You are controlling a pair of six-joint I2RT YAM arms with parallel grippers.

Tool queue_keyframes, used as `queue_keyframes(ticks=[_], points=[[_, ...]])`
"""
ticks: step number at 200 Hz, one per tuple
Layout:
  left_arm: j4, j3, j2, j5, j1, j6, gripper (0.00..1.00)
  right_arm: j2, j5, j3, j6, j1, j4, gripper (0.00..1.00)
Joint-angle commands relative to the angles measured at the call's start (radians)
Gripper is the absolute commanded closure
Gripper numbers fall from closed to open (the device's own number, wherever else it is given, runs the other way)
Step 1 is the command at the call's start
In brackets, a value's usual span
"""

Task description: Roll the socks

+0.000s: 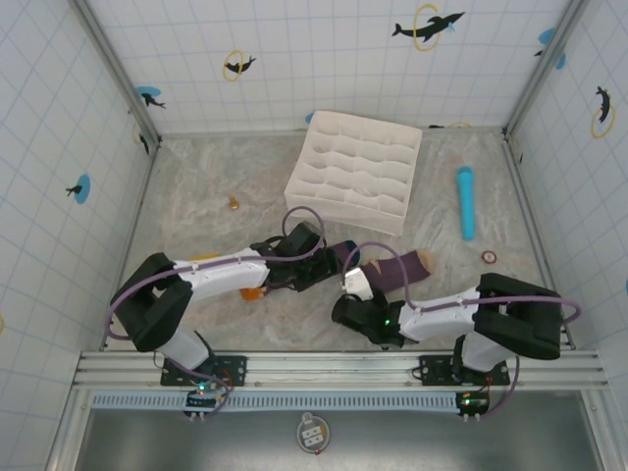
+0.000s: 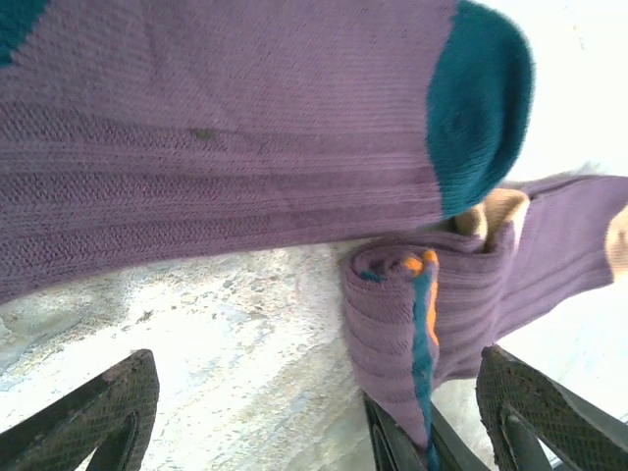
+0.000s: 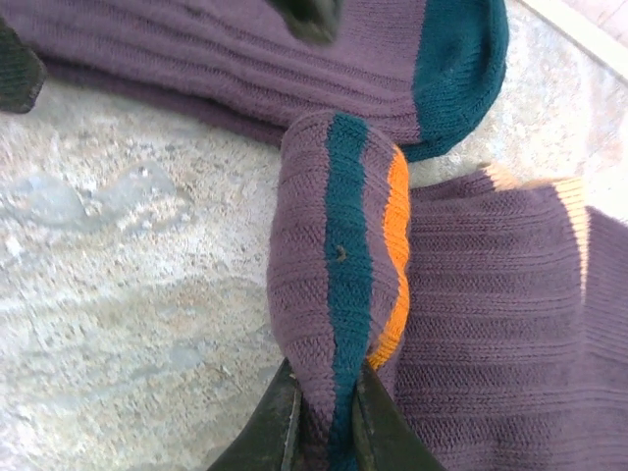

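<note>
Tiled walls box in a mottled worktop, and the socks lie across it, long axis side to side, between my two arms. My right gripper is pinched on the rolled end, whose stripe runs straight away from it. My left gripper is spread wide and empty, with that roll just inside its right finger, so I judge it is the arm placed to press next.

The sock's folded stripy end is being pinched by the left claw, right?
Not quite. It is the right claw that pinches the sock's folded stripy end, its two fingers closed on the fabric. The right wrist view shows this.
</note>
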State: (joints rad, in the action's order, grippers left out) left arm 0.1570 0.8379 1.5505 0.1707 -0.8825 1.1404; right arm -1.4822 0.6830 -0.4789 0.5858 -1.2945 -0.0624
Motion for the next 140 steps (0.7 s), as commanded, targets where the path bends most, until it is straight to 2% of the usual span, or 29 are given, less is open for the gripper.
queue_keyframes(ticks=[1,40,79,140], points=[[-0.036,-0.024,-0.050,-0.048,0.005,-0.013,0.14,0.020,-0.260,0.094,0.088,0.046,-0.006,1.00],[-0.066,-0.055,-0.082,-0.060,0.007,-0.005,0.15,0.141,-0.447,0.249,0.217,0.153,-0.185,1.00],[-0.123,-0.067,-0.069,-0.023,0.005,-0.016,0.17,0.248,-0.617,0.432,0.353,0.267,-0.400,1.00],[-0.220,-0.108,-0.036,-0.002,-0.008,-0.055,0.18,0.324,-0.800,0.556,0.485,0.429,-0.487,1.00]])
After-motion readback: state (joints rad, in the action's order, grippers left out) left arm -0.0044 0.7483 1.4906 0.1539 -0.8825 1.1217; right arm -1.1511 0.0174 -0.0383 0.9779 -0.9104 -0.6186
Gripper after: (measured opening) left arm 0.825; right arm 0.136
